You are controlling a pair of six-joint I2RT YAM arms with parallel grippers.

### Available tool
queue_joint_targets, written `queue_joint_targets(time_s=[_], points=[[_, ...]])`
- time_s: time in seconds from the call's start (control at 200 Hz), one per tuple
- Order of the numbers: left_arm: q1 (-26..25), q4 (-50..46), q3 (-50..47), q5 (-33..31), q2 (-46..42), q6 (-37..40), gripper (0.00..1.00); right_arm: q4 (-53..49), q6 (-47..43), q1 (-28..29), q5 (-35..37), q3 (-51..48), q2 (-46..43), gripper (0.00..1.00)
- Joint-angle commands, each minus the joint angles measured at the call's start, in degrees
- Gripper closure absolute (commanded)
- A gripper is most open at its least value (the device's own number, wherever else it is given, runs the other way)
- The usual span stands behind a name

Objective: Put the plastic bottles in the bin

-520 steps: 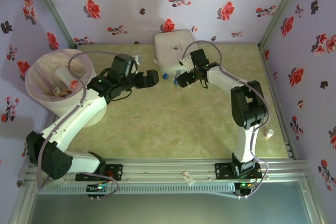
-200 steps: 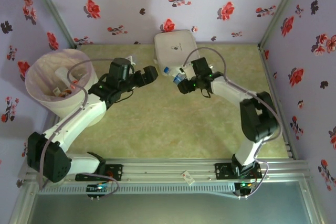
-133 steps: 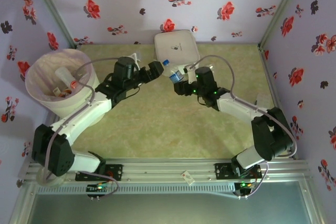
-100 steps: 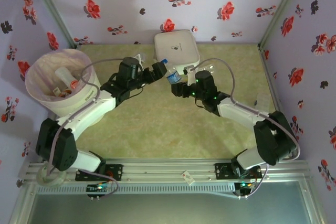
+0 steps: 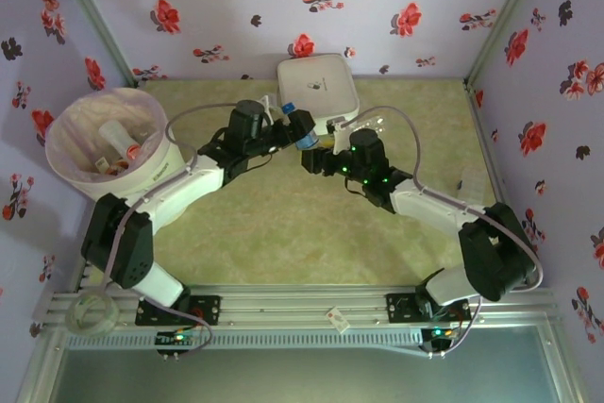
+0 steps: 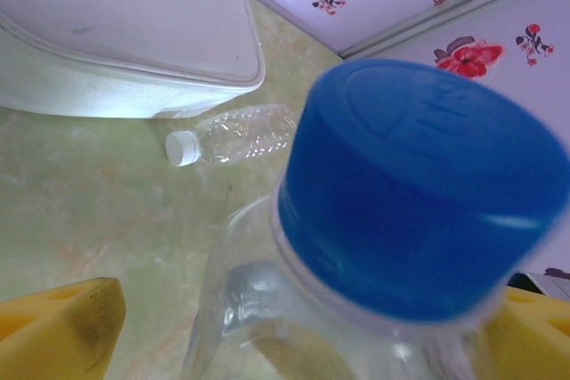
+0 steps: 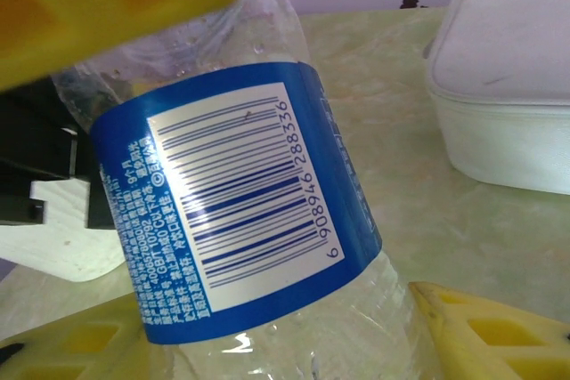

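Gripping blue-capped bottle by its labelled body in right hand, with cap end between the wide-spread fingers of left hand, near white box.

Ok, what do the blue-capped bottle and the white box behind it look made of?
Blue-capped bottle: thin clear plastic, glossy, with a see-through, crinkled wall. Its label: printed blue-and-white film, slightly shiny. Its cap: opaque blue plastic, smooth and moulded. White box: probably covered in fabric or imitation leather, matte, with rounded edges; the look leaves that open.
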Motion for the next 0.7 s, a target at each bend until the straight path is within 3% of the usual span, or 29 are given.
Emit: queue_joint_targets(time_s=[0.0, 0.25, 0.49, 0.695], points=[[-0.2, 2.1, 1.9, 1.1, 1.0, -0.7, 0.07, 2.5, 0.4, 0.2, -1.3, 1.4, 0.7, 0.45], [-0.2, 1.9, 2.3, 1.1, 1.0, -0.5, 0.33, 1.9, 0.5, 0.3, -1.7, 1.3, 0.9, 0.45], [-0.1, 1.6, 2.4, 1.0, 0.7, -0.3, 0.35, 0.9, 0.3, 0.3, -2.0, 1.7, 0.2, 0.4], [0.3, 0.9, 2.9, 0.9, 0.5, 0.2, 0.37, -3.1, -1.2, 0.2, -1.8, 2.7, -2.0, 0.17]])
